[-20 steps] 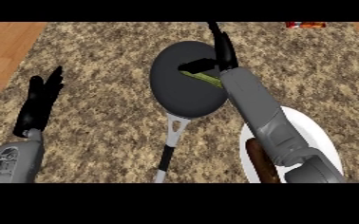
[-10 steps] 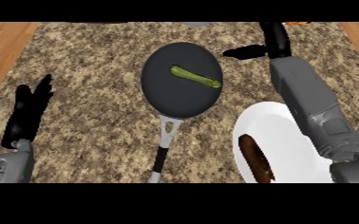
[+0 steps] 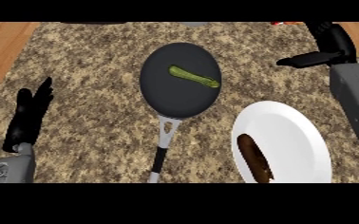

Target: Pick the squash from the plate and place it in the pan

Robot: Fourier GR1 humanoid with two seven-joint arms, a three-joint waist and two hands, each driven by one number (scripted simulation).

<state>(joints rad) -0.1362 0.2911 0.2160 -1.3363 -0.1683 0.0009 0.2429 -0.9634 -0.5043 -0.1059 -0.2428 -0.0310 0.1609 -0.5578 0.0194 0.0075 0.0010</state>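
Bare counter (image 3: 91, 80) left of pan (image 3: 181, 80), plate (image 3: 284, 142) blocking lower right

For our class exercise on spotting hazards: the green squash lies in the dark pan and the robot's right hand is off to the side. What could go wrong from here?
1. The right hand hangs beyond the white round plate; lowering carelessly, its arm might knock the plate or the brown item on it.
2. The black round pan's handle juts toward the robot, so a forearm might catch it and jolt the slim green squash.
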